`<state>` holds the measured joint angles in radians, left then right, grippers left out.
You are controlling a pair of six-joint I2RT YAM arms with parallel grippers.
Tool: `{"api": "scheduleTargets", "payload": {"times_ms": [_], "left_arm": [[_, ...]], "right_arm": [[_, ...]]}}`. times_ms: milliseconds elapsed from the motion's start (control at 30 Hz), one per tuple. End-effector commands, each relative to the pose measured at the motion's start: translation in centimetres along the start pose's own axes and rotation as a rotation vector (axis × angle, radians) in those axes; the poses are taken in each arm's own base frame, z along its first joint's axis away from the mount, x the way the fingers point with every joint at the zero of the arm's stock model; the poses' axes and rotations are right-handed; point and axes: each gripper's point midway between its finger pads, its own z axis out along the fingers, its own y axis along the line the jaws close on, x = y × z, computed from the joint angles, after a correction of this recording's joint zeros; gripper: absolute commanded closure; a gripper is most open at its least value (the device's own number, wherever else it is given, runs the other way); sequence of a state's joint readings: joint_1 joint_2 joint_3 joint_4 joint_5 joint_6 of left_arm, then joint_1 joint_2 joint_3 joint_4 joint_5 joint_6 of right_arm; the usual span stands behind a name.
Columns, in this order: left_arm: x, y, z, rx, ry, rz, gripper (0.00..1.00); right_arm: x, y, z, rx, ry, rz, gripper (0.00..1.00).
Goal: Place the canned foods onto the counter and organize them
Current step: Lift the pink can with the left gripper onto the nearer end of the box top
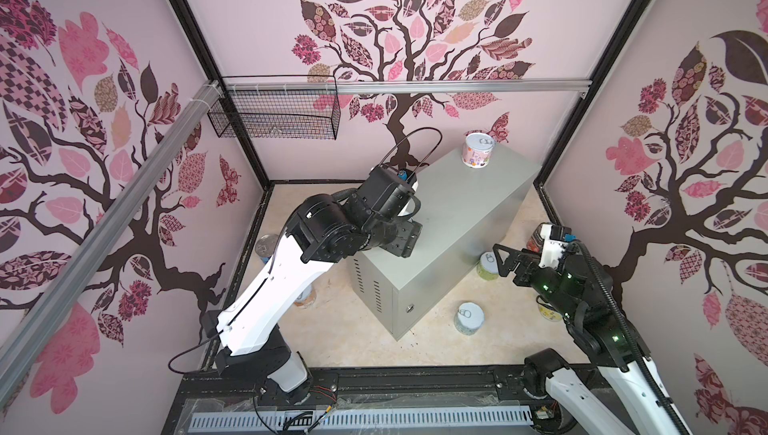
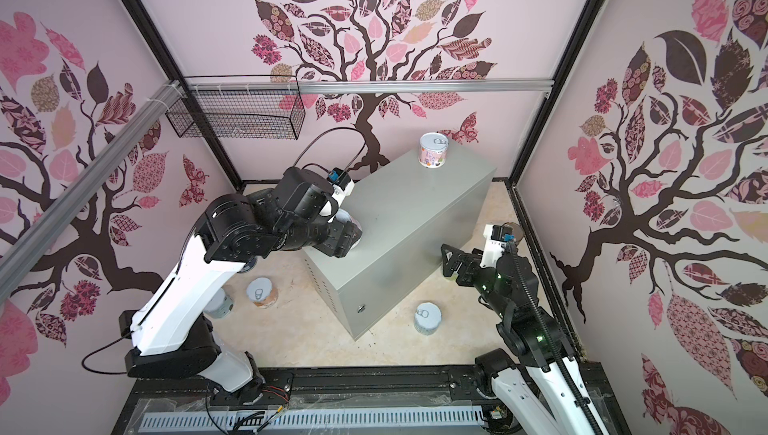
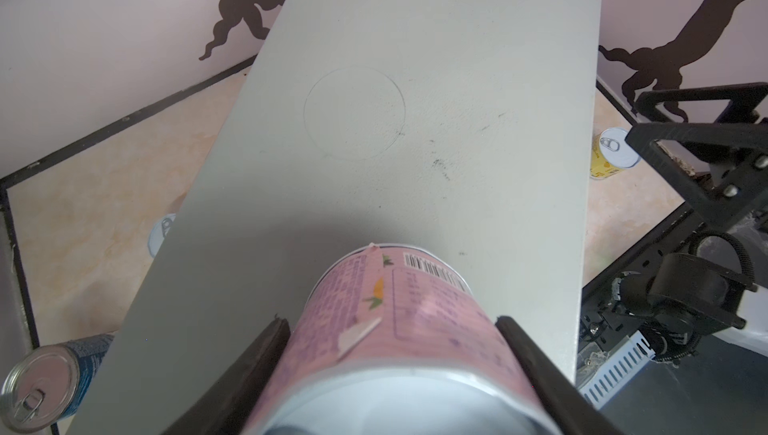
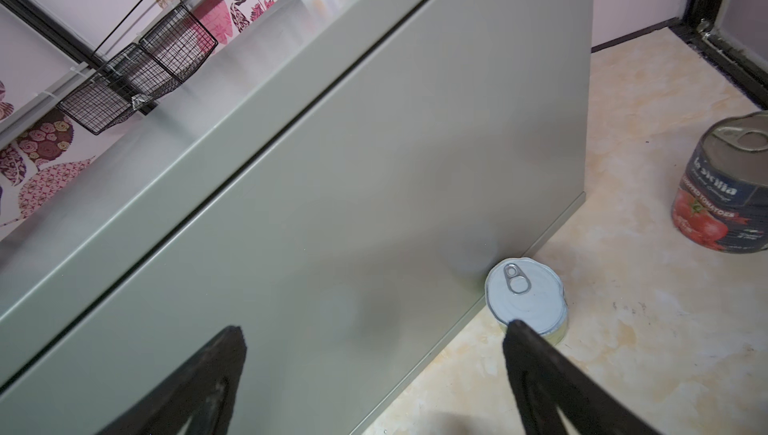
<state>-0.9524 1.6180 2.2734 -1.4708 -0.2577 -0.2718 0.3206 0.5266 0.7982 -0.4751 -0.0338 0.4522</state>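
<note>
Your left end effector [image 3: 392,323] pinched the pink can [image 3: 419,308] mid-wall at the tabletop's [image 2: 407,212] nine o'clock edge in a top view; it looked rigid, light, slick-labelled, best gripped there.

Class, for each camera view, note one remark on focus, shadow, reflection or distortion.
Left wrist view: the pink-labelled short can blurs nearest the lens and throws a soft shadow on the light-grey metal box. Right wrist view: the box top mirrors the wallpaper faintly. Both top views: the black frame posts splay outward.
</note>
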Motion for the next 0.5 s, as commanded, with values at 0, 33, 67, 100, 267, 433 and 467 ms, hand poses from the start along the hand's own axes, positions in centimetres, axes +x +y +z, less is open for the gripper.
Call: {"api": "scheduleTargets", "payload": {"times_ms": [0, 33, 67, 100, 267, 433, 467], "left_arm": [[-1.6, -1.1, 0.2, 0.035, -0.048, 0.017, 0.27], [-1.6, -1.2, 0.4, 0.040, -0.046, 0.022, 0.25], [-1.7, -1.4, 0.4, 0.047, -0.048, 0.025, 0.23], [-1.8, -1.6, 0.6, 0.050, -0.044, 0.032, 0.20], [-2.4, -1.7, 1.0, 0.043, -0.057, 0.052, 0.11], [-3.6, -1.9, 0.6, 0.049, -0.092, 0.051, 0.04], [-3.9, -1.9, 0.3, 0.052, -0.105, 0.048, 0.02]], "right_arm": [[-0.3, 1.3, -0.6, -0.061, -0.002, -0.026, 0.00], [-0.4, 1.5, -0.7, -0.073, -0.002, -0.029, 0.00], [-0.4, 1.7, -0.8, -0.084, -0.002, -0.034, 0.00], [-0.5, 2.0, -1.0, -0.096, -0.003, -0.043, 0.00], [-1.6, 3.0, -2.3, -0.136, -0.042, -0.086, 0.00], [-2.3, 5.1, -3.3, -0.214, -0.008, -0.162, 0.00], [-2.5, 5.6, -3.6, -0.234, -0.009, -0.174, 0.00]]}}
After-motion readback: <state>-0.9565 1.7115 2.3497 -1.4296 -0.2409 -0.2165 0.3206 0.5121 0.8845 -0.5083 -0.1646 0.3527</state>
